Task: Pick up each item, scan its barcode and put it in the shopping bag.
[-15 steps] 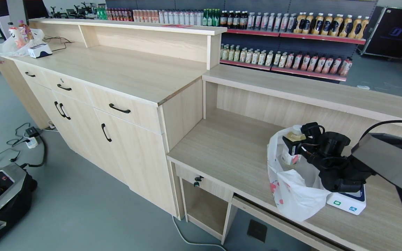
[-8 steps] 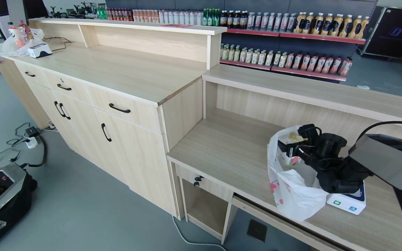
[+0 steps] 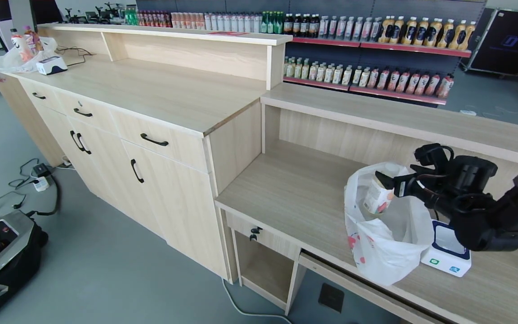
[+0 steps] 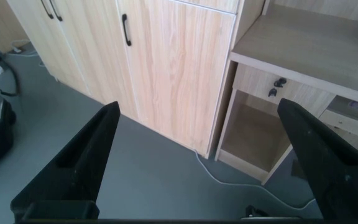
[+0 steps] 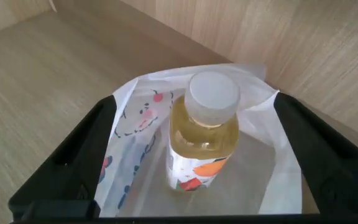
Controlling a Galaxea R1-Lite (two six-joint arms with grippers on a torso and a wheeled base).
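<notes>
"Where's the bottle [image 3: 377, 198]?"

"Standing in the shopping bag [image 3: 376, 254] on the counter [image 3: 295, 189], cap up."

"Is the right gripper [image 5: 196, 106] holding it?"

"No. Its fingers [image 5: 76, 165] are wide apart, one on each side, not touching. I think the bottle is meant to stay there."

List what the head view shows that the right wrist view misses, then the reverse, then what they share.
Head view only: the white scanner beside the shopping bag, the long cabinet with drawers, and the drinks shelves behind the counter.
Right wrist view only: the white cap seen from above, with the open fingers clear of it on either side.
Both: the bottle inside the bag, the wooden counter, and the right end effector.
</notes>
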